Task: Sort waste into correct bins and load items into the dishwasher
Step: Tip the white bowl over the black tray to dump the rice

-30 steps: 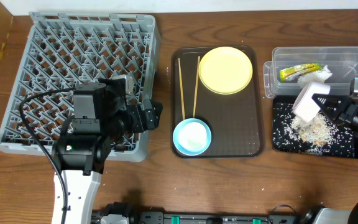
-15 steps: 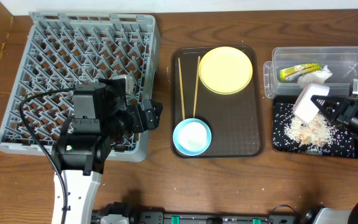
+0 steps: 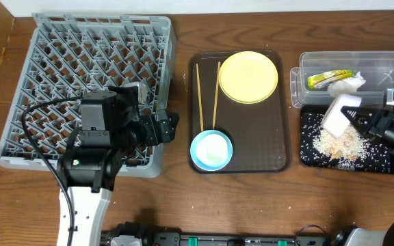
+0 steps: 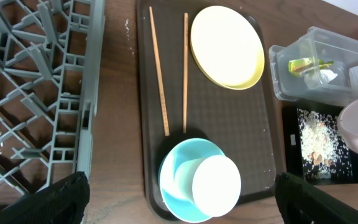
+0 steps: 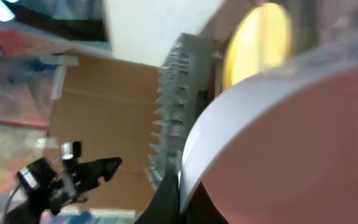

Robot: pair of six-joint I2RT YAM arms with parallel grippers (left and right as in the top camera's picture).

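White bowl (image 3: 339, 113) pinched by its rim in the closed right gripper (image 3: 356, 117), tilted above the black tray's (image 3: 388, 164) left end. Probably rigid, light, slick: rim the sensible hold. Left gripper (image 3: 164, 128) wide open, empty, over the dish rack's (image 3: 46, 41) near right corner.

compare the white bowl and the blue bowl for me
The white bowl is tilted above the black tray, gripped by the right claw; the blue bowl sits upright on the brown tray.
No contents show in the white bowl; the blue bowl holds a small white cup.
Both are round bowls.
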